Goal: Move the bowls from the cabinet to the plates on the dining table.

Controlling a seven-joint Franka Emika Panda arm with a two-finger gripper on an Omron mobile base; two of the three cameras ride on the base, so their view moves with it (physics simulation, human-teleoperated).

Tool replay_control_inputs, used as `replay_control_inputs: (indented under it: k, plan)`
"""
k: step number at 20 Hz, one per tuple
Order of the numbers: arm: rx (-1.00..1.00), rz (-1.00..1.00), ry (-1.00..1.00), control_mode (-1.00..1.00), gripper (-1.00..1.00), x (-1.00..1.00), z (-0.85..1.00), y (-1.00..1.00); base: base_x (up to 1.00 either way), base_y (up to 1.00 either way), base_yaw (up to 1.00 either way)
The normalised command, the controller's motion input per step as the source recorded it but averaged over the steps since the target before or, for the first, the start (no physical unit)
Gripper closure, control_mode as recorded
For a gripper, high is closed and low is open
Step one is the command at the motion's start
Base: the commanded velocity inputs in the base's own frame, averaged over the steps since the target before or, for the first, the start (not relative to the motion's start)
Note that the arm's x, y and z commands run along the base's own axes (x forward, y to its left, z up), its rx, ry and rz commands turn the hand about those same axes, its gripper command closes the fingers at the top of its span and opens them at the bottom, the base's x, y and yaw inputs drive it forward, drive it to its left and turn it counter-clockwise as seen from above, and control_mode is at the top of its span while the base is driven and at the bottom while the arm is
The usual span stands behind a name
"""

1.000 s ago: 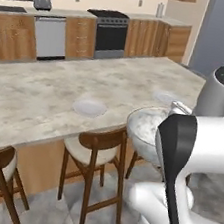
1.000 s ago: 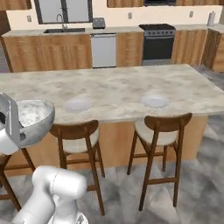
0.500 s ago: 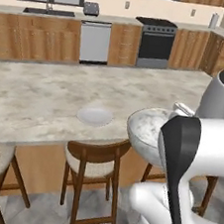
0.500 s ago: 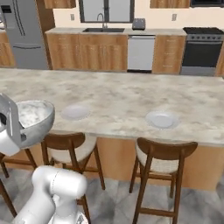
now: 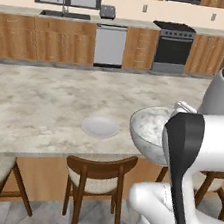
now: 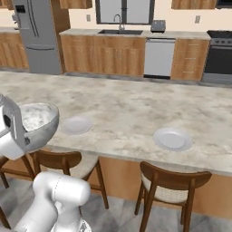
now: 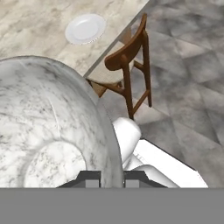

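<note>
1. Between the gripper's [image 7: 111, 178] nearly closed jaws sat the rim of the deep round pale grey-white marbled bowl [image 7: 48, 127], clamped and held off the floor.
2. Beyond it lay two thin flat pale grey plates [image 6: 172, 138] [image 6: 75, 125] on the long beige-grey marbled dining table [image 6: 122, 108].
3. No legible writing showed.

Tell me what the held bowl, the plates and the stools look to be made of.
Bowl: likely polished marble or glazed stoneware, pale with grey veining.
Plates: probably smooth ceramic, plain pale grey with a raised rim.
Stool: dark stained wood by its brown frame; the pale seat may be woven or padded.
</note>
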Motion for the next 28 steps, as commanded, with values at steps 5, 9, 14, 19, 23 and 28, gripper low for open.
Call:
replay_control_inputs:
  k: [5,9,14,19,23,28]
  plan:
    - [0.0,0.0,0.0,1.0,1.0,0.0,0.0,0.0,0.0,0.0,0.07]
    - [0.11,0.04,0.06,-1.0,1.0,0.32,0.03,-0.15,0.0,0.0,0.0]
    - [0.12,0.0,0.17,-1.0,1.0,1.0,0.04,-0.56,0.0,0.0,0.0]
    - [0.01,0.08,0.14,-1.0,1.0,1.0,-0.45,-0.11,0.0,0.0,0.0]
    - [0.0,0.19,0.03,-1.0,1.0,1.0,-0.76,0.09,0.0,0.0,0.0]
    - [0.0,0.3,-0.06,-1.0,1.0,1.0,-0.67,0.32,0.0,0.0,0.0]
